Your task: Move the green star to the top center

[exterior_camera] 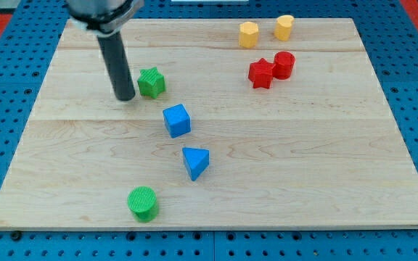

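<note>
The green star [151,83] lies on the wooden board [303,145], left of centre in the upper half. My tip [125,96] rests on the board just left of the star, close to it or touching it. The dark rod rises from there to the view's top.
A blue cube [177,120] and a blue triangle [195,162] lie below and right of the star. A green cylinder [143,203] sits near the bottom edge. A red star [261,73] and a red cylinder [284,64] are at upper right, with two yellow blocks [248,34] [284,27] above them.
</note>
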